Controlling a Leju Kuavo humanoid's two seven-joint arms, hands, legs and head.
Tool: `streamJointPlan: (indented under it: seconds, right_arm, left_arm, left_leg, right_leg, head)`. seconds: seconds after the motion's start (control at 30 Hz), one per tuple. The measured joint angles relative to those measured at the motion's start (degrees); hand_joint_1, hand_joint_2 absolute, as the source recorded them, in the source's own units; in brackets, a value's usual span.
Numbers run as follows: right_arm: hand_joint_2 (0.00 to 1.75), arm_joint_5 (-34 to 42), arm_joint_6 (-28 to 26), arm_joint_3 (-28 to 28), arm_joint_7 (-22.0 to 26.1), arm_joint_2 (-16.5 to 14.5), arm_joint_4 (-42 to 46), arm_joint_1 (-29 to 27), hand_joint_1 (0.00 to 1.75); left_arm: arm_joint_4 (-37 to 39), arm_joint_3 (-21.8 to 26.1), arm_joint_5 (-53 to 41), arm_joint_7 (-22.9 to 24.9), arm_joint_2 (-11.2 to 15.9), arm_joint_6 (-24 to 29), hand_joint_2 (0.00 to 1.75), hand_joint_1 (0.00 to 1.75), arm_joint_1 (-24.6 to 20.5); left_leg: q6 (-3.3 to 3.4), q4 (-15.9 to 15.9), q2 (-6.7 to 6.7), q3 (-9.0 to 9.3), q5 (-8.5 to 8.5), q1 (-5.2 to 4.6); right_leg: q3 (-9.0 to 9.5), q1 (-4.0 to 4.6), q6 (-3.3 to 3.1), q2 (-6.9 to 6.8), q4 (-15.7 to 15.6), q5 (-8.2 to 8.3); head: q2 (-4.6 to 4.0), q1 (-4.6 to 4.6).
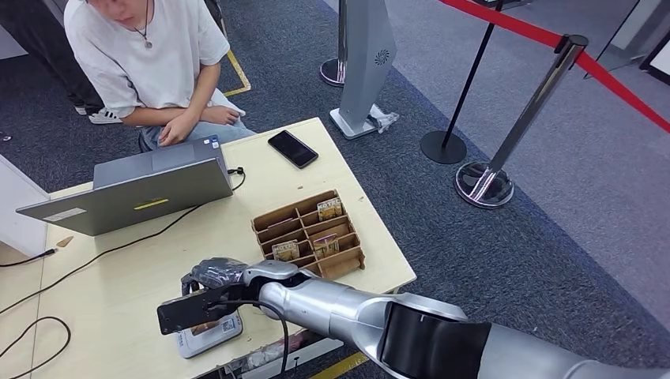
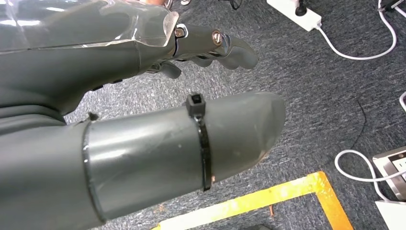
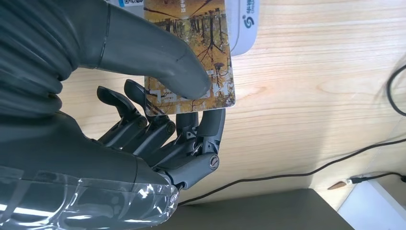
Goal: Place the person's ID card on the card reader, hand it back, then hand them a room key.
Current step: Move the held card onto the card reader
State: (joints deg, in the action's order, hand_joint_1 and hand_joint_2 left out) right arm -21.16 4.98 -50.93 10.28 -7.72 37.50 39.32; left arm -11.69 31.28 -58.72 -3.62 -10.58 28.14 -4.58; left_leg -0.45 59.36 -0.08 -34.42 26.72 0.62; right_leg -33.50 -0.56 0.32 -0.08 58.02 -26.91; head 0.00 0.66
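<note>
Amber-printed ID card (image 3: 191, 52) sits pinched under the right hand (image 3: 158, 120) thumb over the white card reader (image 1: 207, 335); next, I judge, lower it flat.

We see a golden-brown card (image 3: 191, 52) printed with dark bare trees, a white card reader (image 3: 242, 24), a pale wood table (image 3: 311, 96), and grey-blue carpet (image 2: 311, 86) with a yellow stripe (image 2: 268, 199).

QR code on card reader (image 3: 242, 26), other print unreadable
</note>
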Motion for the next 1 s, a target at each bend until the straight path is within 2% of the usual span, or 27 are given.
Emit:
streamJointPlan:
  seconds: [1.0]
  right_arm:
    - [1.75,-5.4,-3.0,-1.8,-2.5,-0.5,-2.7,0.0,1.75]
  left_arm:
    - [0.0,-0.4,-0.8,0.9,-0.2,-0.5,0.00,0.00,-0.1]
  left_leg:
    - [0.00,0.0,0.00,0.00,0.00,0.00]
  right_leg:
    - [0.00,0.00,0.00,0.00,0.0,0.00]
  head:
    - [0.00,0.00]
